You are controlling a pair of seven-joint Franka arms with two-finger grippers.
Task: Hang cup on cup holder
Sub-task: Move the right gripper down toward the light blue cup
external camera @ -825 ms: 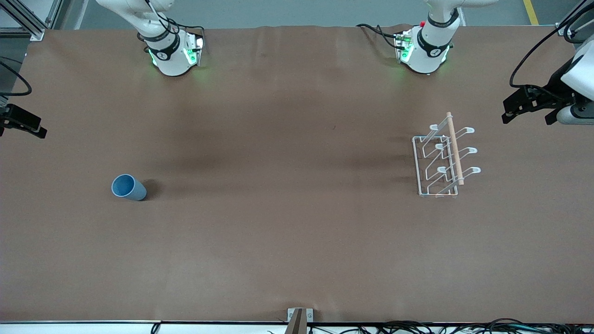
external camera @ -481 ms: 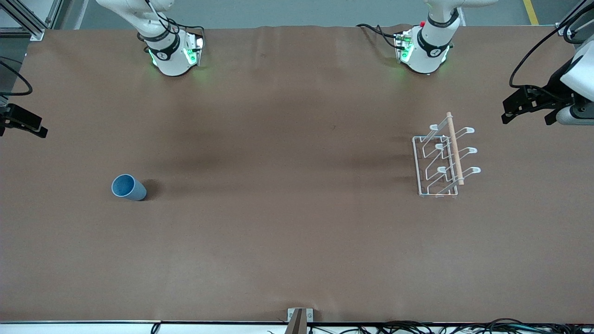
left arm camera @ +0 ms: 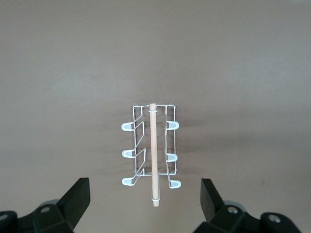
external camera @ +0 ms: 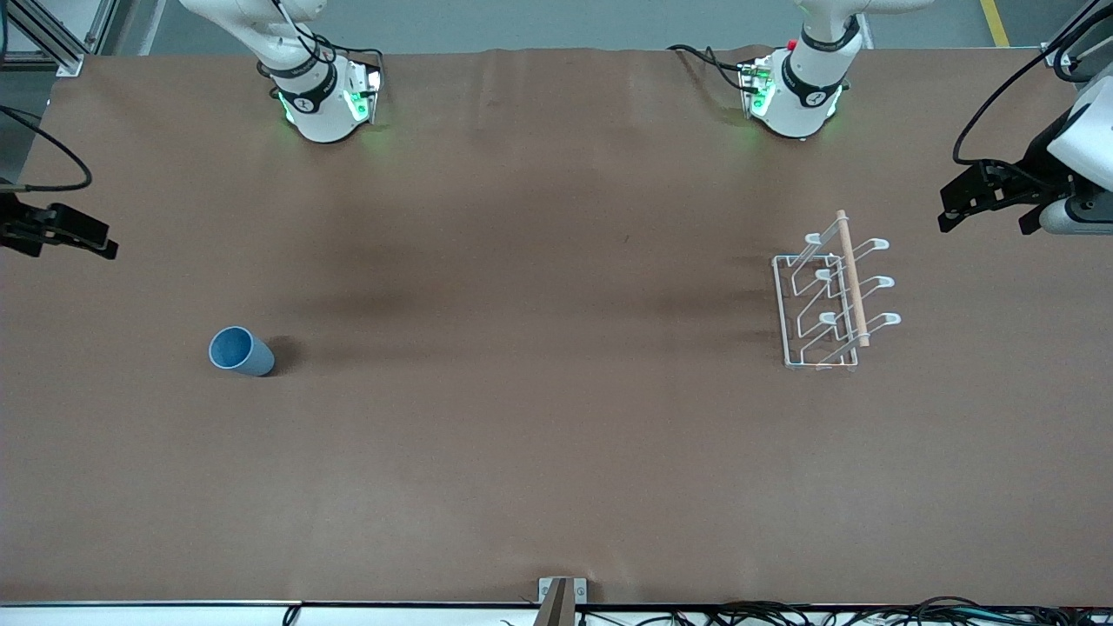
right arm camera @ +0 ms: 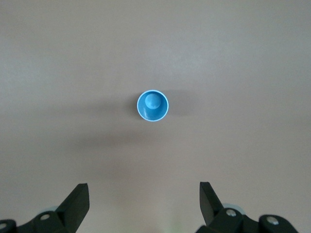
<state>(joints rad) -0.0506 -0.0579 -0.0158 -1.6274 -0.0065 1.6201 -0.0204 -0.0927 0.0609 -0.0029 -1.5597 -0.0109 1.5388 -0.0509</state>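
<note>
While the cup (external camera: 240, 351) stands upright and empty, the rack (external camera: 830, 300) holds nothing; both grippers, left (left arm camera: 145, 199) and right (right arm camera: 144, 202), hover spread wide.

The front camera looks down high over the table (external camera: 556, 452); each wrist camera looks straight down from well above.

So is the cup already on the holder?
No, the cup stands upright on the table toward the right arm's end, well apart from the holder, whose prongs are all bare.
</note>
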